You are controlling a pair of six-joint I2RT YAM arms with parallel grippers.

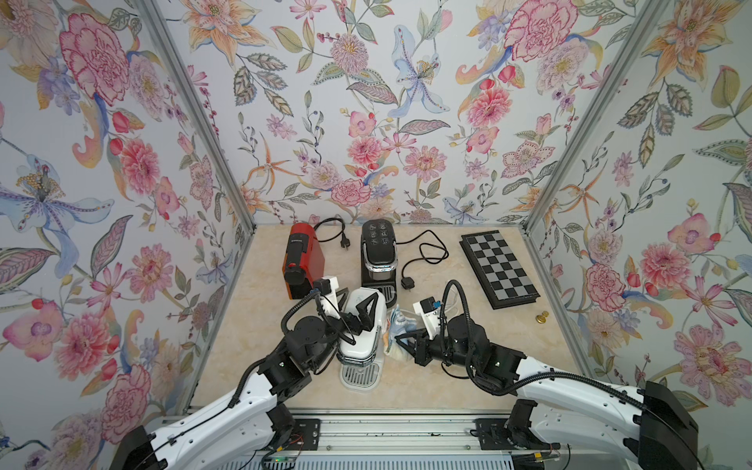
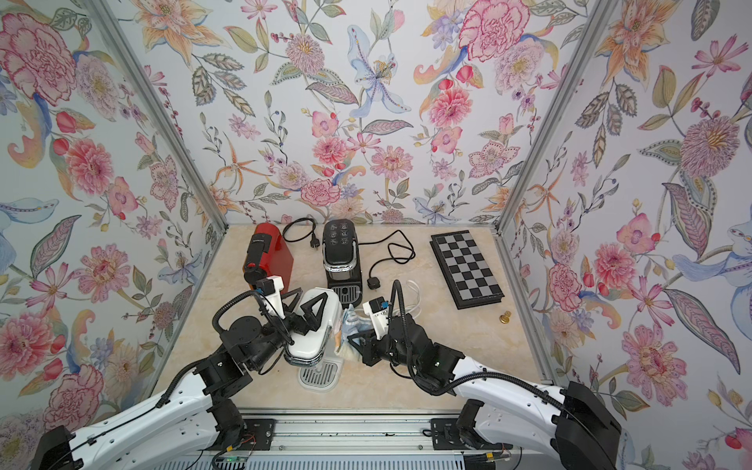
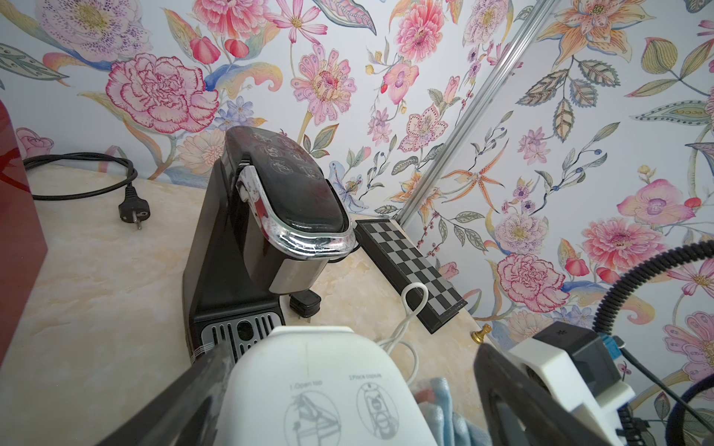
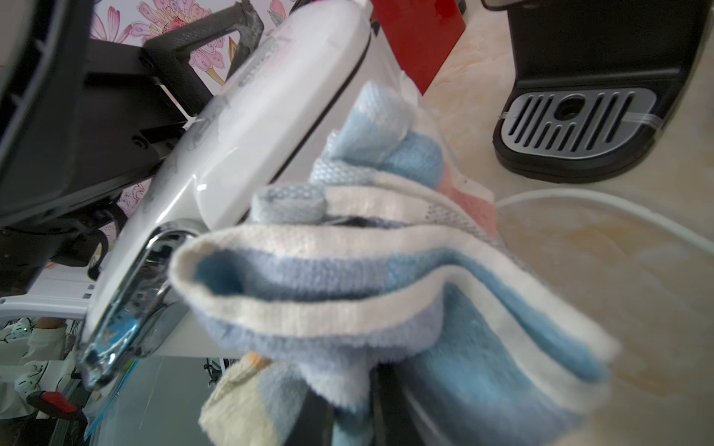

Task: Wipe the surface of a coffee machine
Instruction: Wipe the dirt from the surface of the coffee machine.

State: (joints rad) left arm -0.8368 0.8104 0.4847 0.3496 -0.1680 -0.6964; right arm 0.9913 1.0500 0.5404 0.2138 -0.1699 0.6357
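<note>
1. right wrist view: my right gripper (image 4: pixel 349 390) is pinched tight on the striped cloth (image 4: pixel 347 289), blue, white and pink, which bunches out ahead of it.
2. the cloth's folded edge lies against the white coffee machine (image 4: pixel 251 135), at its chrome lever and along the side that faces my right arm.
3. in both top views that machine stands near the front middle of the table (image 1: pixel 468 366), between my two grippers, with its drip tray (image 1: pixel 360 376) toward my base.
4. my left gripper (image 1: pixel 356 313) is spread as wide as it goes and grips nothing; its fingers (image 3: pixel 514 386) stand to either side of the machine's lid.
5. in the left wrist view the cloth shows in the gap between the lid and one finger; i cannot tell whether the other finger touches the lid.
6. hard to make out: my right gripper's tips are buried in cloth, the cloth near that lens is blurred, and in both top views my left wrist covers part of the machine's lid.
7. the black coffee machine (image 3: pixel 270 216) stands just behind the white one, the red coffee machine (image 1: pixel 301 260) beside it, and the chessboard (image 1: pixel 498 268) well apart.
</note>
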